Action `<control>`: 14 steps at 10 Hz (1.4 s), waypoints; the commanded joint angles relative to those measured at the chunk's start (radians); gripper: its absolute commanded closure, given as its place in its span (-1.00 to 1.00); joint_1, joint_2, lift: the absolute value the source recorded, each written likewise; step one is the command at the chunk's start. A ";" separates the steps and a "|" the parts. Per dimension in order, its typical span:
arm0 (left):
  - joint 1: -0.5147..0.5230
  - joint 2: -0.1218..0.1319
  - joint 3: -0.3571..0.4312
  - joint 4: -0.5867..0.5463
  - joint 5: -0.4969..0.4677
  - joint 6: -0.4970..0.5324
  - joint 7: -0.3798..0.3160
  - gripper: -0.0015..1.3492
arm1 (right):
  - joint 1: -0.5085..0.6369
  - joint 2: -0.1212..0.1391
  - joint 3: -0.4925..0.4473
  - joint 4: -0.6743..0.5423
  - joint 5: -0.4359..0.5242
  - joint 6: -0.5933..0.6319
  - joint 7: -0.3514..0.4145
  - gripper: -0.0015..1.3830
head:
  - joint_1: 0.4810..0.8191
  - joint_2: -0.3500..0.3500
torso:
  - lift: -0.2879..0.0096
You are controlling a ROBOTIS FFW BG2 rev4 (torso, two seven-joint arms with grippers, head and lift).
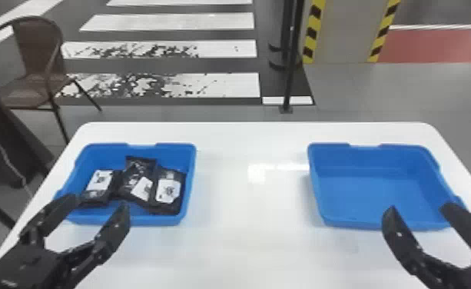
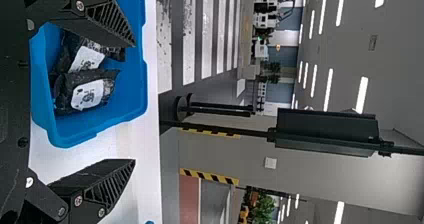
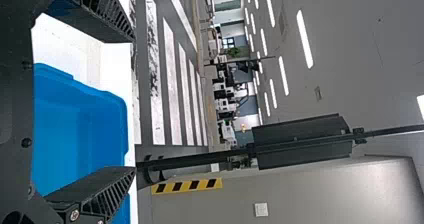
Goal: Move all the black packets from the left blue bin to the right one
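Observation:
Three black packets with white labels lie side by side in the left blue bin [image 1: 130, 220]: a left packet [image 1: 99, 180], a middle packet [image 1: 140, 173] and a right packet [image 1: 168, 192]. My left gripper [image 1: 98, 203] stands open over that bin's near edge, holding nothing. In the left wrist view the open left gripper [image 2: 134, 103] has a labelled packet [image 2: 87, 91] and the left bin [image 2: 137, 84] beyond it. The right blue bin [image 1: 376, 192] holds nothing. At its near edge my right gripper [image 1: 417, 207] is open and unloaded; the right wrist view shows the right gripper [image 3: 134, 104] beside the right bin [image 3: 80, 129].
Both bins rest on a white table [image 1: 251, 200], with a wide gap of tabletop between them. Behind the table's far edge stand a brown chair [image 1: 34, 69] at the left and a black pole [image 1: 290, 69] near the middle.

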 commanded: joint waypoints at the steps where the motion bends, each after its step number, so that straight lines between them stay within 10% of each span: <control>1: 0.000 -0.003 -0.002 0.000 0.000 0.002 0.000 -0.66 | 0.000 0.001 0.000 0.003 -0.006 0.000 0.000 -0.84 | 0.27 0.12 | -0.01; 6: -0.010 -0.003 0.002 0.000 -0.008 0.027 0.001 -0.66 | 0.000 0.001 0.000 0.005 -0.014 0.000 0.000 -0.84 | 0.27 0.11 | -0.01; 14: -0.307 0.037 0.006 0.140 -0.066 0.395 0.003 -0.66 | -0.002 0.001 0.008 0.020 -0.030 0.000 0.000 -0.85 | 0.27 0.20 | -0.01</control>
